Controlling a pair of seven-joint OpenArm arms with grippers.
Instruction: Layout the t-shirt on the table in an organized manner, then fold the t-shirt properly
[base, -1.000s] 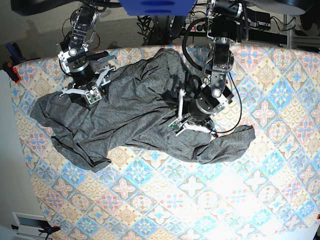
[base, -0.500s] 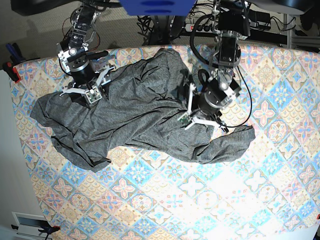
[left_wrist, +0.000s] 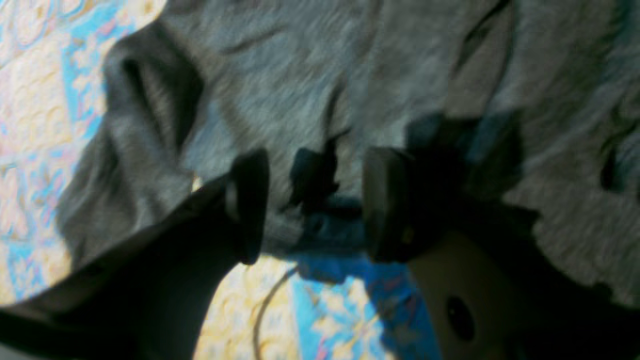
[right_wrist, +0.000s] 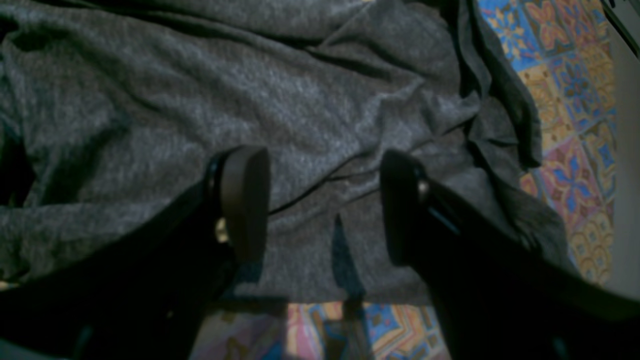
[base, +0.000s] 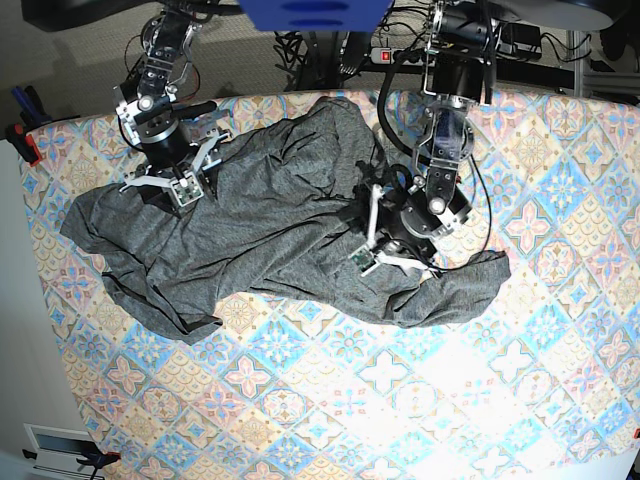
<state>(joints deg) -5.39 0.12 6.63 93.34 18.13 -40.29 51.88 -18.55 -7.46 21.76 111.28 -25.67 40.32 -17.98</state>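
The dark grey t-shirt (base: 270, 220) lies crumpled and wrinkled across the far part of the patterned table (base: 400, 380). One sleeve-like end (base: 465, 290) trails to the right. My left gripper (base: 385, 258) hovers low over the shirt's right part. In the left wrist view it (left_wrist: 314, 200) is open, with grey fabric (left_wrist: 300, 75) and tablecloth (left_wrist: 30, 100) below and nothing between the fingers. My right gripper (base: 165, 185) stands over the shirt's far left part. In the right wrist view it (right_wrist: 320, 200) is wide open above wrinkled cloth (right_wrist: 250, 90), close to the shirt's edge and the table (right_wrist: 575, 100).
Cables and a power strip (base: 400, 55) sit behind the table's far edge. A black cable (base: 478, 235) loops from the left arm over the cloth. Red-handled clamps (base: 25, 140) grip the table's left edge. The near third of the table shows only tablecloth.
My left gripper went from shut to open while swinging up-right and back down. The right arm and gripper stayed still.
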